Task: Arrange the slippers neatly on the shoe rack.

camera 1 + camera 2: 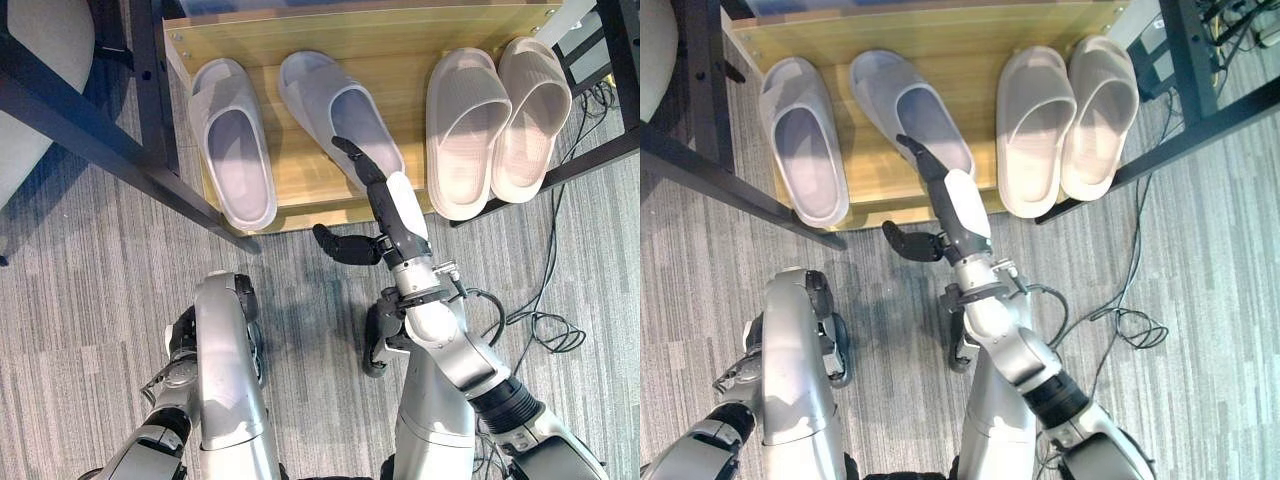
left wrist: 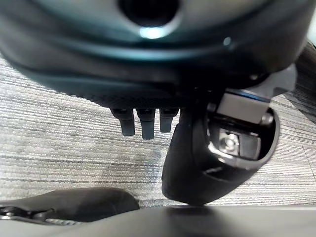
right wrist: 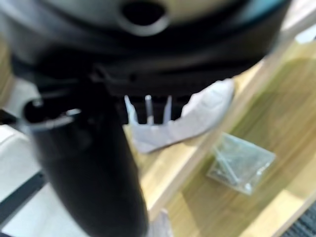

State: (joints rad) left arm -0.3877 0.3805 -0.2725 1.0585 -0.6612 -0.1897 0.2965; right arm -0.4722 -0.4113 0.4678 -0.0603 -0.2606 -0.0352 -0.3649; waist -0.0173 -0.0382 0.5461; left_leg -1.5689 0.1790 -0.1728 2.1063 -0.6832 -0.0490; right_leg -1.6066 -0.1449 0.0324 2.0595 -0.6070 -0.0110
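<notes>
**Nearly tidy: one grey slipper left askew**

Right now my right hand [image 1: 385, 200] is stretched out over the front edge of the shoe rack [image 1: 400, 50], fingers long and straight, thumb splayed off to the side above the carpet [image 1: 80, 260]. It holds nothing. The fingertips lie over the heel end of the tilted grey slipper [image 1: 335, 110]; whether they actually press on it I cannot tell. My left hand [image 2: 143, 121] hangs low by my side over the carpet, fingers relaxed and empty.

All four slippers sit on the wooden shelf. The left grey slipper [image 1: 232, 140] lies fairly straight, toe towards the back. Its partner, under my right hand, is skewed, toe swung towards the first and heel angled away, so the pair is apart at the heels. The beige pair [image 1: 495, 115] rests side by side and touching at the right end, heels overhanging the front edge slightly.

Judging by their look, these are moulded foam slides: light, a bit springy, and easy to shove. I expect the sole to grip the wood slightly, so a nudge at one end should pivot it rather than slide it whole. The open heel rim seems the best place to act, either pushing sideways with flat fingers or pinching the side wall with thumb and fingers. Squeezing the arched strap would only deform it. Too sharp a push could knock it into its neighbour.

In the right wrist view, a small clear bag of screws [image 3: 241, 165] lies on a wooden board.
</notes>
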